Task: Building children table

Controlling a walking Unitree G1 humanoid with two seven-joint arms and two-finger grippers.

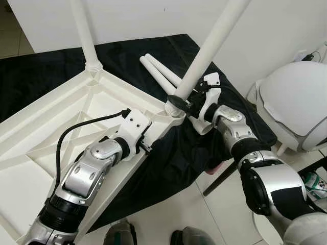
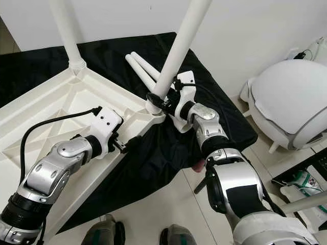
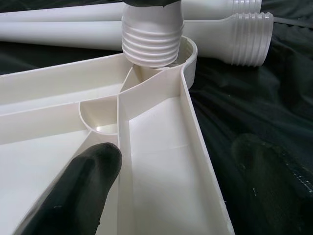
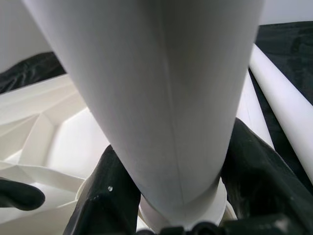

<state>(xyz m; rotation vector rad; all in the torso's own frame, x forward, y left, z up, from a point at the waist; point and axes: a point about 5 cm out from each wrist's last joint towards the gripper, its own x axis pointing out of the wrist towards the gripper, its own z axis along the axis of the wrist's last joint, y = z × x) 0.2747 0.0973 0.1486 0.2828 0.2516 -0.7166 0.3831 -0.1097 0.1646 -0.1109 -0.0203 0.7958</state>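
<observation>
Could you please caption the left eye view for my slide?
Right gripper seats a leg in the upturned tabletop's corner socket.

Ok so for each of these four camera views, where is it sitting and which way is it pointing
Left eye view: on the head, looking down at the upturned white tabletop; both silver arms show.
Right eye view: same head, same scene.
Left wrist view: along the left gripper, one black finger inside the tabletop's rim, facing the corner socket.
Right wrist view: along the right gripper, shut on the tilted leg.
Shared: both wrist views catch that leg, its threaded end entering the socket only in the left one, and the spare legs.
</observation>
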